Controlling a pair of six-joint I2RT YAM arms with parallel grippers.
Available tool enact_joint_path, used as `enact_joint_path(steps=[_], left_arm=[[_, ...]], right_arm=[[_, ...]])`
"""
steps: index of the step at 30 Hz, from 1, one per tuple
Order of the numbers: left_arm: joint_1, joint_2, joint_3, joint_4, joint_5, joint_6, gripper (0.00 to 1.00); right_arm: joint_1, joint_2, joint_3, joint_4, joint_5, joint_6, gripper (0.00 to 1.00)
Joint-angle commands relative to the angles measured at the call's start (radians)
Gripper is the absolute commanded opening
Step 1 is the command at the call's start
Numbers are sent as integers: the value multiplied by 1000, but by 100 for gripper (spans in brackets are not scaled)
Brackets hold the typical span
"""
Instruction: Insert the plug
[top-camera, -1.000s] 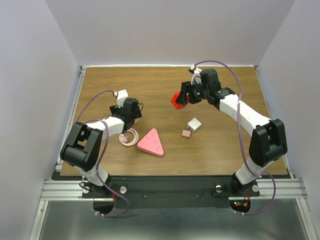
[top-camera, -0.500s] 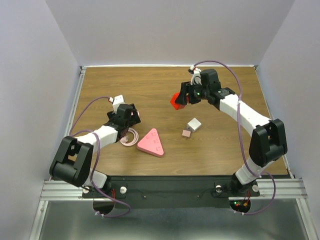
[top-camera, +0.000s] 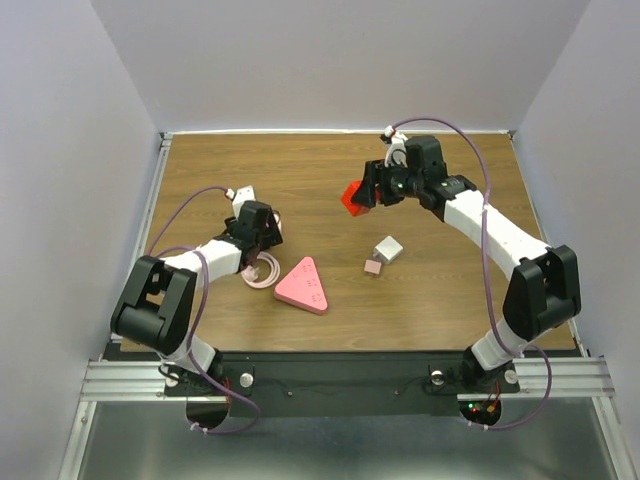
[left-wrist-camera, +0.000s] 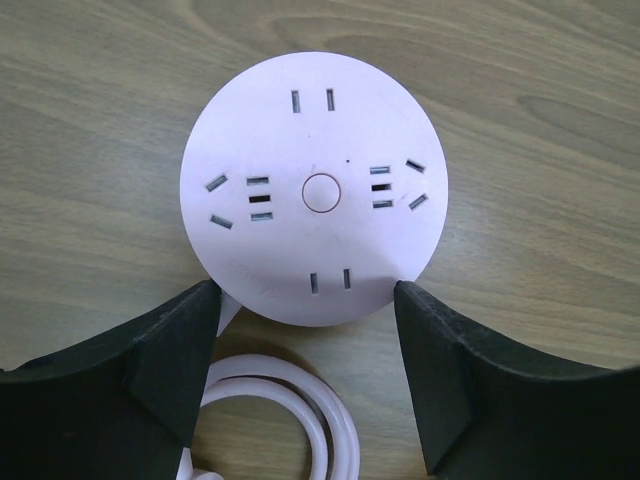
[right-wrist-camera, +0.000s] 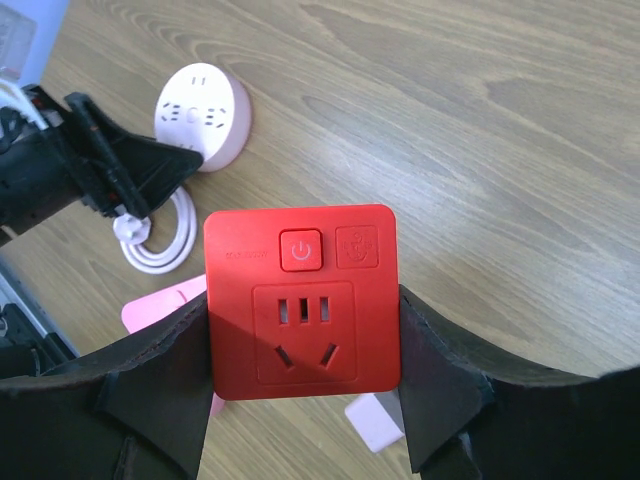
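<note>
Red plug (right-wrist-camera: 300, 300), a near-square block with no clear long axis, hangs above the table (right-wrist-camera: 500, 120) at far centre. Its socket face is turned up to the wrist camera, with the button edge pointing away from the wrist. The right claw (top-camera: 360, 196) clamps its two sides. A pink round socket (left-wrist-camera: 312, 185) lies flat at the left. The left claw (left-wrist-camera: 305, 296) stands open astride its near edge, fingers seemingly touching the rim.
</note>
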Motion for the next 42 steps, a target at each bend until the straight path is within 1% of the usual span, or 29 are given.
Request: enact_joint_path(steps=[1,7,10,12,13,14,18,20,25,26,29,32,36,42], left_arm=[[7,59,48,-41,58,39,76],[7,147,95,-37,139,88,76],[-1,184,155,-35,194,137,75],[-4,211,180,-35,225,147,71],[-14,233,201,-32,258,150,68],[-15,233,214,-32,259,156,67],[-94,300,267,-32,286,216,60],[-122,314,286,-27,343,243,58],[-194,336,307,-14,403,331,55],[-217,334,309,-14,406,340,54],[-240,323,301,-15,389,352,54],[-240,304,298,-20,355,357,55],[-240,299,312,-29,349,362,55],[-240,307,338,-46,334,339,56]], right_arm=[[-6,-61,-13,46,1,6,1],[-6,-60,-13,46,0,6,0],[-6,-58,-9,48,0,8,0],[-6,-53,-5,46,1,9,0],[-4,-50,-4,45,4,11,1],[-6,-50,-4,45,4,13,1],[-6,-43,-4,46,26,9,1],[-6,-41,-5,43,41,0,1],[-7,-4,5,42,98,-15,0],[-7,12,14,42,104,-17,0],[-7,39,22,38,115,-27,0],[-7,43,-4,38,84,-66,0],[-7,36,-53,40,30,-145,1],[-6,16,-88,49,50,-202,0]])
